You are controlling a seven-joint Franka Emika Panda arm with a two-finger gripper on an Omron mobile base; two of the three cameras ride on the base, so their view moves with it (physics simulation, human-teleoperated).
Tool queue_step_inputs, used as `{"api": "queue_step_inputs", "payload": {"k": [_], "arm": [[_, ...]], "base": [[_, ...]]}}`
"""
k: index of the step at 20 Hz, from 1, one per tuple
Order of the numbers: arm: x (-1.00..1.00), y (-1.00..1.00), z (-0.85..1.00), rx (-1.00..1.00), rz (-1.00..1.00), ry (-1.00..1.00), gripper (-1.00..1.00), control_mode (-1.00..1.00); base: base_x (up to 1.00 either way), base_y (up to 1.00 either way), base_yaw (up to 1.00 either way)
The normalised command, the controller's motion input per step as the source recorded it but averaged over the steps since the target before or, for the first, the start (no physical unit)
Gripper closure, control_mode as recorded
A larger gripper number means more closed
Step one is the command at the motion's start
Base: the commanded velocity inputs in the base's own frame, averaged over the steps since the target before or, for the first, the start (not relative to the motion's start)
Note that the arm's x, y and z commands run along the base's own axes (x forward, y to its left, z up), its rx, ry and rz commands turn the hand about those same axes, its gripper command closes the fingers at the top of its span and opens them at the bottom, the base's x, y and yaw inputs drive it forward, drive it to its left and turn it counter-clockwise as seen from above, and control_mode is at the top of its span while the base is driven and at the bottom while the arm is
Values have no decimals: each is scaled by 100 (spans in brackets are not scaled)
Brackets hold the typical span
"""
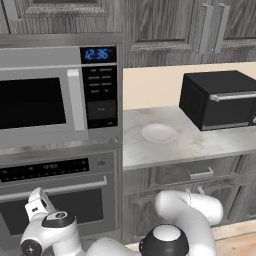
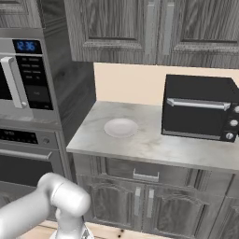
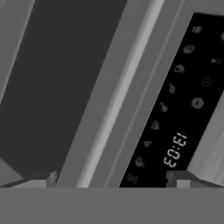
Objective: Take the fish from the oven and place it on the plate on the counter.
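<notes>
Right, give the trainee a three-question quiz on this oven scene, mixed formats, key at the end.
1. True or false: the oven door is shut.
2. What lies on the plate? A) the fish B) nothing C) a cup
3. Fill in: in the hand view the pincer faces the oven's long bar ____ and its black control strip.

Key: 1 true. 2 B; the plate sits bare on the counter, left of the black toaster oven. 3 handle; the fingertips stand apart, holding nothing.
</notes>
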Motion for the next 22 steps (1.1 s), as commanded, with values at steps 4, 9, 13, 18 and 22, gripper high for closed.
{"api": "queue_step_inputs", "payload": {"k": [4,9,13,18,22], "arm": [[35,52,-21,0,-10,-5,-100,-100],[20,26,-14,0,-12,-1,-100,-100],[1,0,0,0,-4,-1,-100,-100],[2,0,-7,0,-2,-5,-100,-100],[2,0,-2,0,0,-3,-100,-100]], "base": [[0,0,0],[0,0,0],[0,0,0],[0,0,0],[0,0,0]]}}
